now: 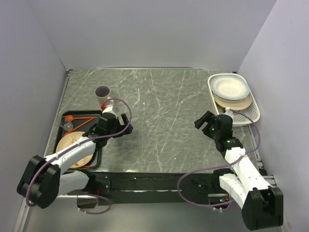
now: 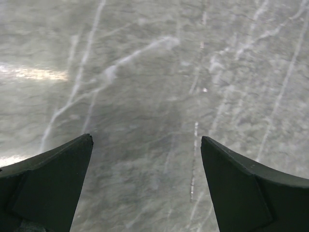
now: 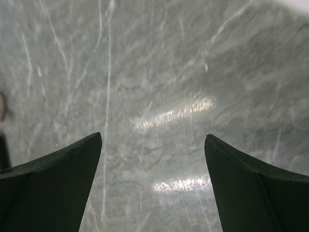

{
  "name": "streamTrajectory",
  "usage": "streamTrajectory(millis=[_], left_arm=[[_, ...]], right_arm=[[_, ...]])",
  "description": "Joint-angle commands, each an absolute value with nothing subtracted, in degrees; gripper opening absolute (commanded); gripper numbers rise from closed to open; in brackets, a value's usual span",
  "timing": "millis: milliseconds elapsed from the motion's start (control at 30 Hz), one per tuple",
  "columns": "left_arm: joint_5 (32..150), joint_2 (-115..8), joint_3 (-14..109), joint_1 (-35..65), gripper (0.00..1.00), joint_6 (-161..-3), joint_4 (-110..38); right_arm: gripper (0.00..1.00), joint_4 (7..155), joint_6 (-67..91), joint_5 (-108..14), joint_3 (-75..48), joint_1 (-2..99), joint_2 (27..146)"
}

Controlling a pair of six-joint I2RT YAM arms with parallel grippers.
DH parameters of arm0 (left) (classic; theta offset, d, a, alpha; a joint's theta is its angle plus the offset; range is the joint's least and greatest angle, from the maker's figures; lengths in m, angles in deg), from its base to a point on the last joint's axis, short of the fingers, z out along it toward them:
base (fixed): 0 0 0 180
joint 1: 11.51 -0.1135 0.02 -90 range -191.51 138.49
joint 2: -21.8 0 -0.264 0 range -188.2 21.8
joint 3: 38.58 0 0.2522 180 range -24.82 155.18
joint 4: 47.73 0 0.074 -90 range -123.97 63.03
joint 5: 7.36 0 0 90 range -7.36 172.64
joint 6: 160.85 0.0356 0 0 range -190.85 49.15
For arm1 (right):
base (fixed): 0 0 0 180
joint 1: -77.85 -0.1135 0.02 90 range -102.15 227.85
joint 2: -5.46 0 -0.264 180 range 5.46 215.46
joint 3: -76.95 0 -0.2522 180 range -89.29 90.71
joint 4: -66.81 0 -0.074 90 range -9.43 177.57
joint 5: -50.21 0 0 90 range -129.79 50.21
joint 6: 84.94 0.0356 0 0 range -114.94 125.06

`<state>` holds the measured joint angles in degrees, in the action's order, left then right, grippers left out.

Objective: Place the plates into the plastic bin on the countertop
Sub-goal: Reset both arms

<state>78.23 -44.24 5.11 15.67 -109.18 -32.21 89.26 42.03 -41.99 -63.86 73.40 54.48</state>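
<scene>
Veined bench (image 1: pixel 164 111) carries the bin (image 1: pixel 255 115) far right, plates (image 1: pixel 231 87) stacked inside; one plate (image 1: pixel 81 159) lies on the tray (image 1: pixel 96 163) at left. Left end effector (image 1: pixel 126 124) and right end effector (image 1: pixel 203 121) both stand apart, empty. Lower the left one to that plate's rim, sliding a finger beneath before clamping.

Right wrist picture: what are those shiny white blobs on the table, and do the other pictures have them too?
Right wrist view: the two bright smears are light glare on the polished countertop, not objects; left wrist view: two fainter glare patches at the left edge, stone slightly soft; top external view: even light, no strong glare.
</scene>
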Motion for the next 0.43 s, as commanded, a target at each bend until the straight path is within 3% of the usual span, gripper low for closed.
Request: streamTrajectory(millis=[0,233,400], left_arm=[[70.0,-42.1,7.5,16.4,0.99,-108.9,-28.1],[67.6,-42.0,7.9,16.7,0.99,-108.6,-26.9],[69.3,-41.7,6.5,16.7,1.0,-107.3,-29.8]], right_arm=[[0.94,89.7,41.6,-31.4,-63.4,65.4,56.7],[0.95,91.4,41.6,-23.6,-59.1,56.1,62.8],[0.96,89.4,41.4,-22.7,-58.4,55.3,63.9]])
